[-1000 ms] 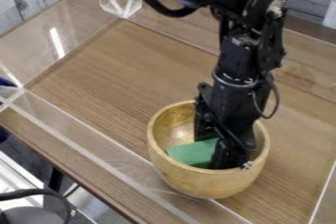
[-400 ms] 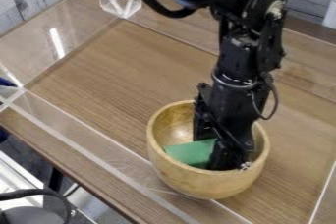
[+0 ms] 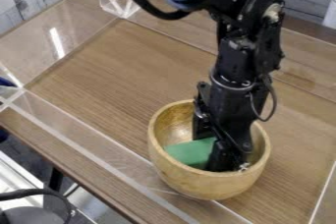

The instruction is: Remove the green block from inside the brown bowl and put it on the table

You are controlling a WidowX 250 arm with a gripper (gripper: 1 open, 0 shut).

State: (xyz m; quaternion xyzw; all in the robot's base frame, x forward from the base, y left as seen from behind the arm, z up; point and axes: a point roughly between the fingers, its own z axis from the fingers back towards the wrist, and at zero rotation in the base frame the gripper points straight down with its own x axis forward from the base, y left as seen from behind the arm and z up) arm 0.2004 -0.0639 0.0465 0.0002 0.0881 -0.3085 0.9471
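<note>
The brown bowl (image 3: 171, 164) sits near the front edge of the table (image 3: 118, 71). Inside it lies the green block (image 3: 195, 152), tilted against the bowl's inner wall. My black gripper (image 3: 217, 147) reaches straight down into the bowl, and its fingers are shut on the right end of the block. The fingertips and that end of the block are partly hidden by the gripper body.
Low clear acrylic walls (image 3: 79, 135) edge the table at the front, left and back. The black arm (image 3: 243, 41) rises from the bowl toward the upper right. Bare wood-grain surface lies to the left of and behind the bowl.
</note>
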